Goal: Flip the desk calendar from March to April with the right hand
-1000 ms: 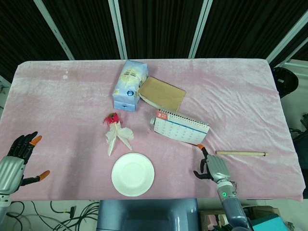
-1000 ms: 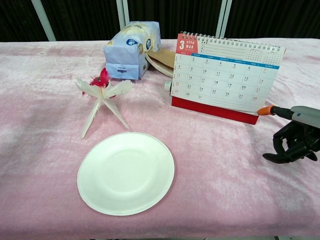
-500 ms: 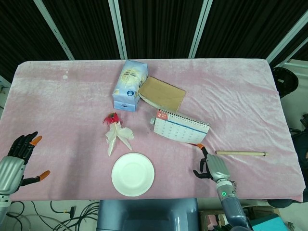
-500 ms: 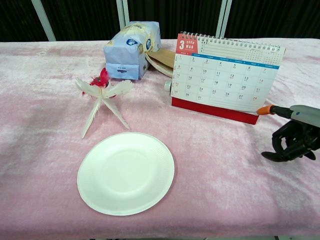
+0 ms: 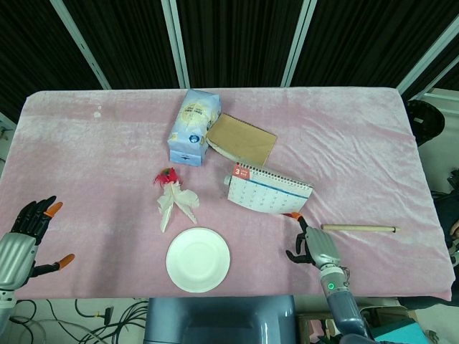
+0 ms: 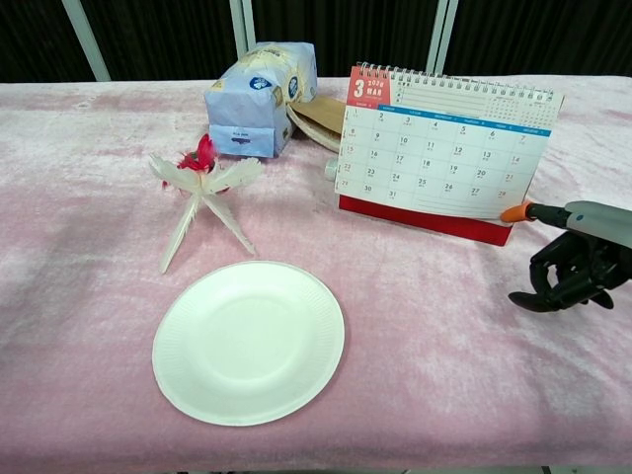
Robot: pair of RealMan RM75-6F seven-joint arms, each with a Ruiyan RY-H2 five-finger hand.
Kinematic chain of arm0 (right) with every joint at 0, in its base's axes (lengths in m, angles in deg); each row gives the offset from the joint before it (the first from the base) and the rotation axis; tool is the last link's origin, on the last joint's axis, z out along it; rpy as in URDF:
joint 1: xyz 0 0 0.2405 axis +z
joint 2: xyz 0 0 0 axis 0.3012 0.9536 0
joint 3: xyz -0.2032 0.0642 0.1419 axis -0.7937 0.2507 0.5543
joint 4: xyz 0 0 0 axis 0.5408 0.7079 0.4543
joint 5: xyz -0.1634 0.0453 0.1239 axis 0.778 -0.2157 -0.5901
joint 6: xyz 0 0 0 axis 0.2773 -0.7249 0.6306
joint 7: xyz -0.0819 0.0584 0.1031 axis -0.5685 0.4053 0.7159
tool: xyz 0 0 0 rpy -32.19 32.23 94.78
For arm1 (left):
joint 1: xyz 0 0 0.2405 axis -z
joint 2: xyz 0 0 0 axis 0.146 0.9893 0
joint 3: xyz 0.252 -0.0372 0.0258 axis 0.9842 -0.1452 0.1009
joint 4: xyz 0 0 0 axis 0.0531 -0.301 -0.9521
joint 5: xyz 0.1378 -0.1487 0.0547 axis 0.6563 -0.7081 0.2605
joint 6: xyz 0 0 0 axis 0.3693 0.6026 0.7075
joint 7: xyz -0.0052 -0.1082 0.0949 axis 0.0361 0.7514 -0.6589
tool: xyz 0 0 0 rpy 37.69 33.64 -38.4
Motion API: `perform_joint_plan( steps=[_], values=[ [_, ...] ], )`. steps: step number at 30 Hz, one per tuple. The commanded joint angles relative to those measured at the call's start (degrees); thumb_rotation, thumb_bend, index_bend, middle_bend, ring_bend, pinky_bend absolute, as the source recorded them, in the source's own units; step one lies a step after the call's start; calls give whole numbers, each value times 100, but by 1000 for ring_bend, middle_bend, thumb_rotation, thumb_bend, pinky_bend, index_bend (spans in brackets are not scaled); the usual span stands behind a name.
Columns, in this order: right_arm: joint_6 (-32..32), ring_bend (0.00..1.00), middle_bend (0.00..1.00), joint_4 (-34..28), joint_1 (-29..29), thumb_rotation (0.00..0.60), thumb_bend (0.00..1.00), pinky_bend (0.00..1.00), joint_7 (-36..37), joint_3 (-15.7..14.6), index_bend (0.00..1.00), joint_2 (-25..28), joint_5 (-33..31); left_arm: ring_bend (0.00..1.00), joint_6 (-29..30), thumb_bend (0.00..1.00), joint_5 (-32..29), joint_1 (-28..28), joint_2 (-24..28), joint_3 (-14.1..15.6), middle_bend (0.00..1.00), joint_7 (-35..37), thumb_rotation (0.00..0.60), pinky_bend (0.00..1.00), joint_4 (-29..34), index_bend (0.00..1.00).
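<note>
The desk calendar [image 6: 439, 148] stands on its red base, spiral-bound along the top, showing the March page; in the head view the calendar [image 5: 269, 190] sits right of the table's middle. My right hand [image 6: 573, 257] hovers just off the calendar's lower right corner, one orange-tipped finger stretched out to the page's bottom corner and the rest curled under. That right hand [image 5: 315, 246] holds nothing. At the table's near left edge, my left hand [image 5: 25, 236] is spread open and empty.
A white paper plate [image 6: 249, 341] lies in front of the calendar. A feather shuttlecock [image 6: 202, 183], a blue-white packet [image 6: 262, 97] and a brown notebook [image 5: 242, 139] lie behind and to the left. A wooden stick [image 5: 357, 228] rests right of my right hand.
My right hand has crept slightly left and forward, bringing its extended fingertip closer to the calendar's lower right corner. The left hand and the calendar have not moved.
</note>
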Motion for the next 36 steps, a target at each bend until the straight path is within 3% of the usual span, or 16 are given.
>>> perform_joint_plan(
  steps=[1,12,22,30,36],
  values=[
    [-23,748,666,-18,46,600,249,794,-55,39,60,-40,-43,0,5,0,-1,-3,5,-1,0,5,600,0,4,0],
    [-96,748,666,-68,231,600,251,794,-276,168,60,-249,-261,0,25,0,-15,-10,20,-11,0,38,600,0,11,0],
    [-368,748,666,-686,248,600,265,793,-390,150,88,-114,237,0,34,0,4,-13,20,-4,0,48,600,0,21,0],
    [-731,676,596,-1480,205,600,280,787,-535,265,115,293,715,0,41,0,35,-14,22,9,0,57,600,0,26,0],
    [-1073,585,516,-2276,110,600,291,748,-649,460,140,902,1216,0,35,0,41,-11,20,14,0,68,600,0,25,0]
  ],
)
